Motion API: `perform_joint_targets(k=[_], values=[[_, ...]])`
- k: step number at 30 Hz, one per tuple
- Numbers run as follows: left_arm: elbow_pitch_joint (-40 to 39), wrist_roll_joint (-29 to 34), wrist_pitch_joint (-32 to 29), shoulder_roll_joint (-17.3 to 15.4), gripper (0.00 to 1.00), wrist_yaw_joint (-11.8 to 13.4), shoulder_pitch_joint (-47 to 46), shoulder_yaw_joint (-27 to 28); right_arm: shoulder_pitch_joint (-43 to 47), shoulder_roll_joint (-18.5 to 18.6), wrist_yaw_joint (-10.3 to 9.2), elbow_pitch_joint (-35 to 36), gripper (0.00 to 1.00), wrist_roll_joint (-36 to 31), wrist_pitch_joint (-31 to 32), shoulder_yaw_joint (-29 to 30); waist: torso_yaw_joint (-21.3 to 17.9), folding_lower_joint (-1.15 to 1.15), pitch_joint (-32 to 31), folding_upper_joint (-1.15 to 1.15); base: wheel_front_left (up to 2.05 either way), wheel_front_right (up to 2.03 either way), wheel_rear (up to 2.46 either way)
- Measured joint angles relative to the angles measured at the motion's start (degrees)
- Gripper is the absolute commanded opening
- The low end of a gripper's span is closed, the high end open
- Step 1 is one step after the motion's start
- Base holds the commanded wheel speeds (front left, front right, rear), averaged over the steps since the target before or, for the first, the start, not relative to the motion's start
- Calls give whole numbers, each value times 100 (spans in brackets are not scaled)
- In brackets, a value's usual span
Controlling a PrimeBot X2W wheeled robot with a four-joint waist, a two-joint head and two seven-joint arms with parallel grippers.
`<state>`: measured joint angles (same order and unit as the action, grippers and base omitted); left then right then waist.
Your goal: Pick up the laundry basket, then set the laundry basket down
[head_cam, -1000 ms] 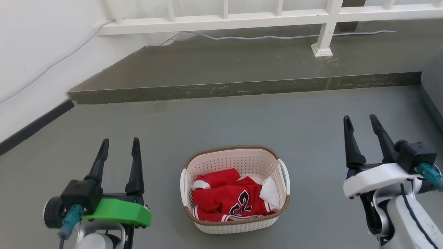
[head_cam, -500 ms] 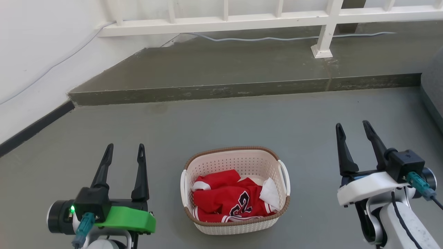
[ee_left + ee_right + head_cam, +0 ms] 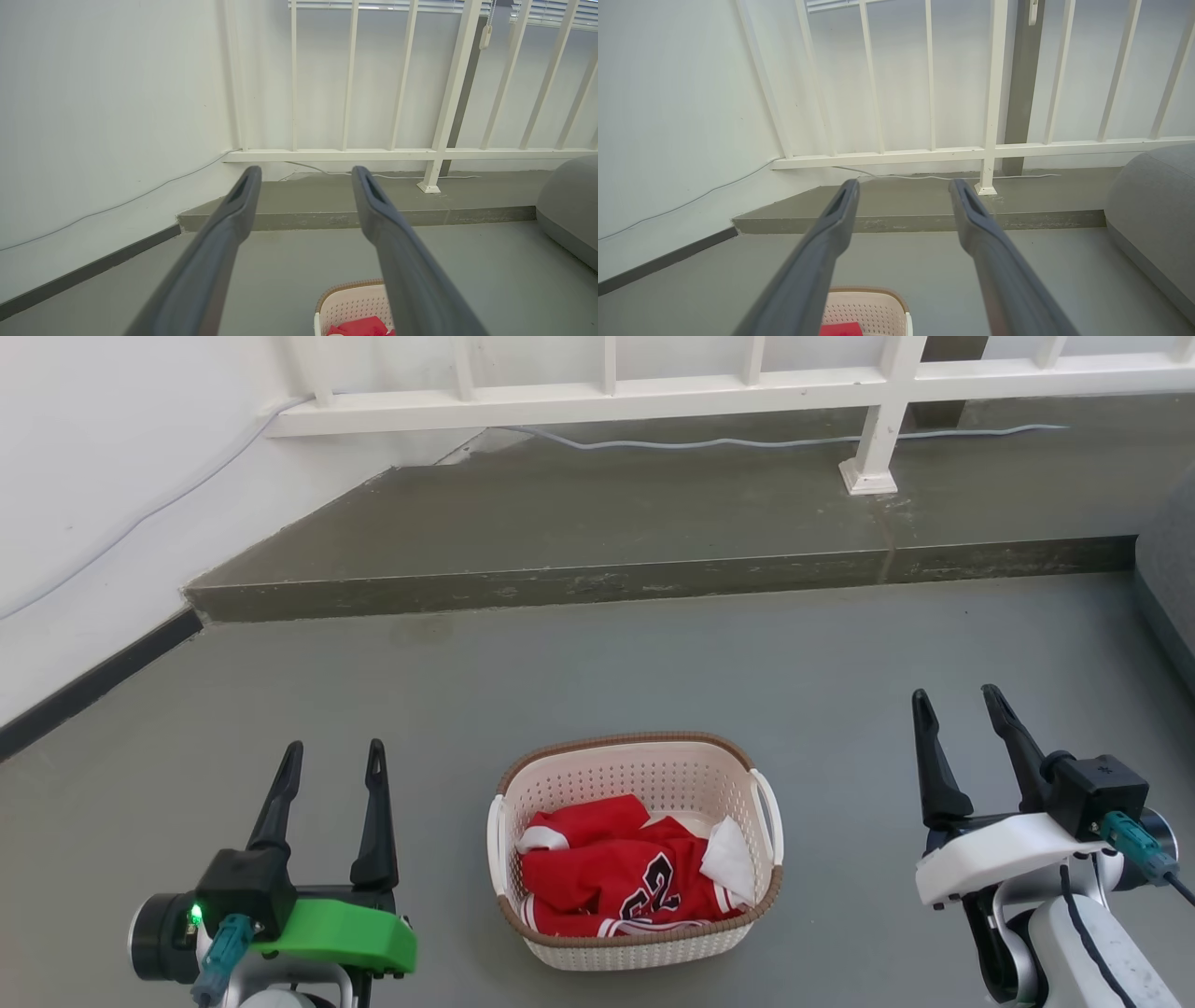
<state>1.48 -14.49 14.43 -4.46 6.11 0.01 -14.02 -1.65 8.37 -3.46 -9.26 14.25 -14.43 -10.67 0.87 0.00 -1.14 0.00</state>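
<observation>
I see the laundry basket [image 3: 635, 775] standing on the grey floor [image 3: 653, 663], between my two grippers and well apart from both. Left gripper [image 3: 336, 747] and right gripper [image 3: 954, 693]: fingers parted, holding nothing. Basket contents: a red jersey [image 3: 607, 873] and what may be a white cloth.

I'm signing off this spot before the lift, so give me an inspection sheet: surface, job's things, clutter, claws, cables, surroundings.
Surface: grey floor, raised step behind.
Job's things: laundry basket upright on the floor between the claws, holding a red jersey and a white cloth.
Clutter: nothing seen.
Claws: left claw open, right claw open, both apart from the basket, holding nothing.
Cables: pale cable along the step under the railing.
Surroundings: white wall left, white railing behind, grey cushion at right.
</observation>
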Motion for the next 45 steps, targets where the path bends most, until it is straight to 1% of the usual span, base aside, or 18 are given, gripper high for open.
perform_joint_targets(k=[16, 20, 22, 45], values=[[391, -104, -27, 10, 100, 0, 44, -44, -3, -9, 141, -171, 100, -43, -1, 47, 11, 0, -5, 0, 0, 0, 0], [467, -104, -78, 10, 100, 0, 54, -47, -3, -10, 146, -214, 100, -70, 0, 48, 16, 0, -7, 0, 0, 0, 0], [483, -104, -78, 10, 100, 0, 54, -52, -3, -12, 182, -230, 100, -74, 0, 49, 19, 0, -7, 0, 0, 0, 0], [543, -102, -77, 11, 100, 0, 52, -65, -5, -91, 255, -374, 100, -133, 0, 93, 52, 0, 33, 0, 0, 0, 0]])
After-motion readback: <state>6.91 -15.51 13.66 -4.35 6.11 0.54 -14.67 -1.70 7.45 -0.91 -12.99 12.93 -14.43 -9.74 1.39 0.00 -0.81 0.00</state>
